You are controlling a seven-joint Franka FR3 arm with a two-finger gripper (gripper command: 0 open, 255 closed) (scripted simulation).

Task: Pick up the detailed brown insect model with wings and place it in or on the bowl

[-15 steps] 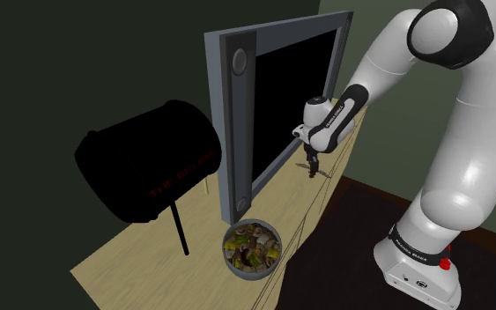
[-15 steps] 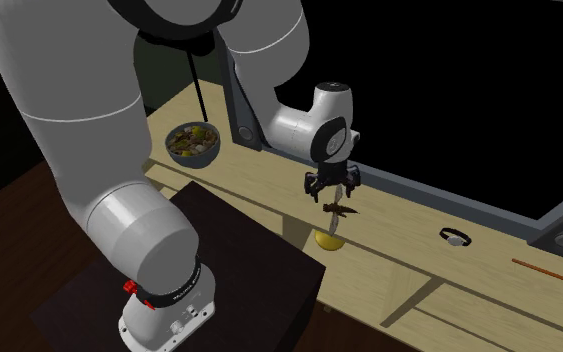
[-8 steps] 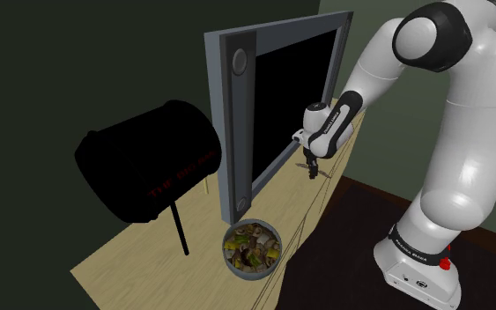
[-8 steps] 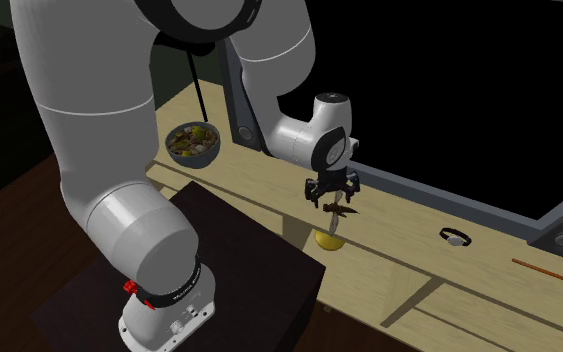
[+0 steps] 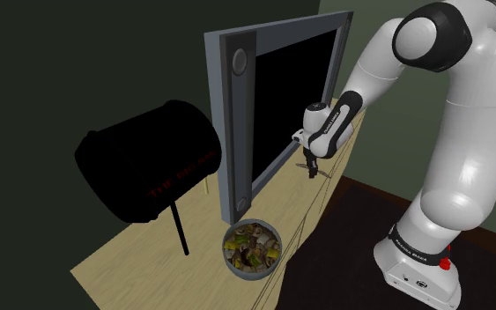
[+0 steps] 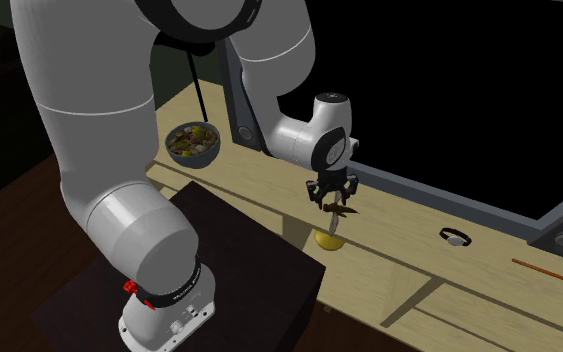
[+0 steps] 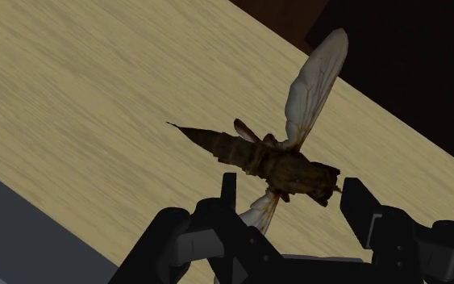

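I'm seeing the bug point(image 7: 275, 162) resting on the wooden counter point(image 7: 72, 89), with the gripper point(image 7: 293, 203) open just above its body, wings sticking out. The bowl point(image 6: 192, 144) is sitting well apart along the counter, by the grey frame point(image 5: 234, 132) corner.
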